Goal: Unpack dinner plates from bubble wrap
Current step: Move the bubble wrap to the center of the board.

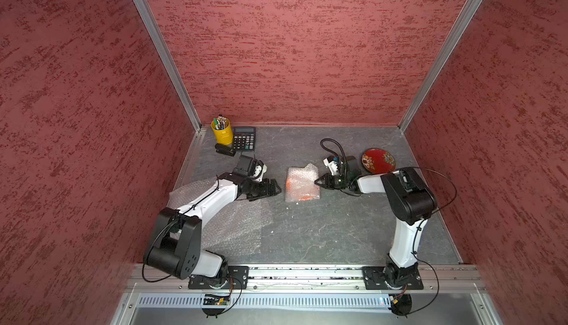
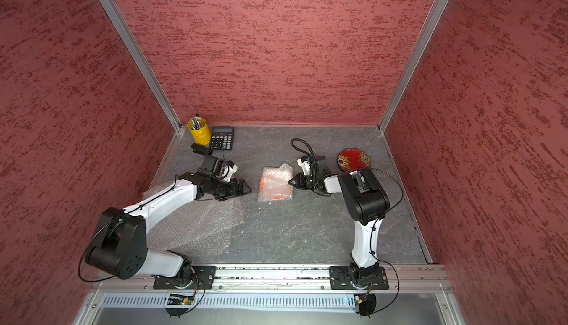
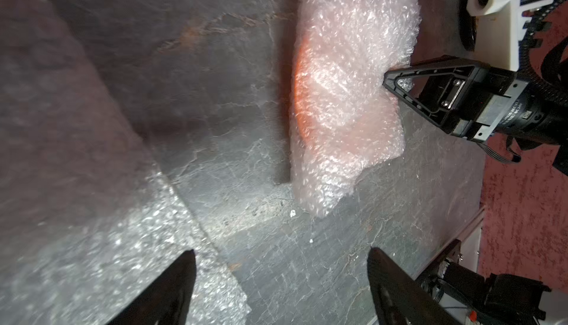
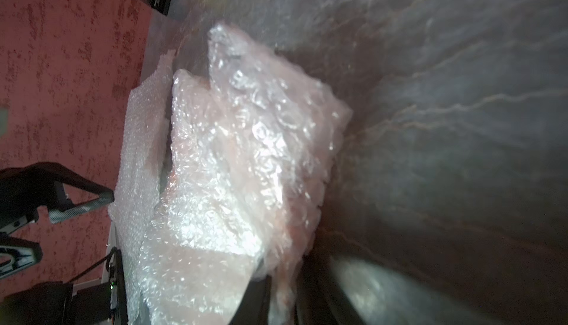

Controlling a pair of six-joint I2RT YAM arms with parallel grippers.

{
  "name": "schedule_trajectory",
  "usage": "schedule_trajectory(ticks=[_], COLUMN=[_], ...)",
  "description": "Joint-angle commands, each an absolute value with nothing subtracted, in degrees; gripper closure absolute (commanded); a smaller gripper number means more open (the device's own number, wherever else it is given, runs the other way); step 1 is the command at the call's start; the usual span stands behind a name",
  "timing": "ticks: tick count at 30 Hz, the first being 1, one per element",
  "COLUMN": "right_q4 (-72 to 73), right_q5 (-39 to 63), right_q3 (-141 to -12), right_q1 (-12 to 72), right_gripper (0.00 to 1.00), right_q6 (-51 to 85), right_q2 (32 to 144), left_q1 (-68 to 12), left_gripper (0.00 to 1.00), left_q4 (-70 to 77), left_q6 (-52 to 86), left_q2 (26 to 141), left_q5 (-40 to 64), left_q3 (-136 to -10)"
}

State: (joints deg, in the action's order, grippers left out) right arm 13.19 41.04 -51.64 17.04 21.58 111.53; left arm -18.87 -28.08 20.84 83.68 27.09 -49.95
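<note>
Unwrapping the orange plate (image 1: 291, 185), lying in bubble wrap (image 1: 302, 179) on the desk (image 1: 322, 231), well right of the calculator (image 1: 243, 138). Pinching the wrap's edge farthest from the calculator with the right jaws. Holding the left jaws wide open, empty, between calculator and wrap. Next, probably: peel that flap back.

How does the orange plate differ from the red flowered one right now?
The orange plate is covered in bubble wrap, only its colour showing through; the red plate lies bare. The orange one is plain, the red one flowered. The right gripper pinches the orange plate's wrap; the red plate is ungripped. Both rest on the table.
</note>
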Motion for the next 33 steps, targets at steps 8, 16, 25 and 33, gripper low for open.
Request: schedule_trajectory(ticks=[8, 16, 25, 33], right_q4=[10.98, 10.46, 8.22, 12.15], right_q5=[42.28, 41.86, 38.75, 32.24], right_q3=[-49.53, -51.26, -51.91, -47.69], right_q1=[18.57, 20.85, 21.71, 21.53], right_gripper=[0.85, 0.83, 0.69, 0.53], right_q6=[17.14, 16.96, 15.98, 20.33], right_q2=[109.31, 110.22, 108.99, 101.91], left_q1=[-26.28, -30.85, -33.81, -36.65], left_gripper=[0.19, 0.24, 0.24, 0.24], left_q4=[-18.4, -16.95, -18.78, -30.23], left_q6=[24.49, 26.1, 27.01, 23.02], left_q2=[93.95, 96.15, 93.46, 90.57], left_q5=[32.11, 31.39, 28.05, 13.96], left_q3=[-54.49, -53.45, -49.99, -56.36])
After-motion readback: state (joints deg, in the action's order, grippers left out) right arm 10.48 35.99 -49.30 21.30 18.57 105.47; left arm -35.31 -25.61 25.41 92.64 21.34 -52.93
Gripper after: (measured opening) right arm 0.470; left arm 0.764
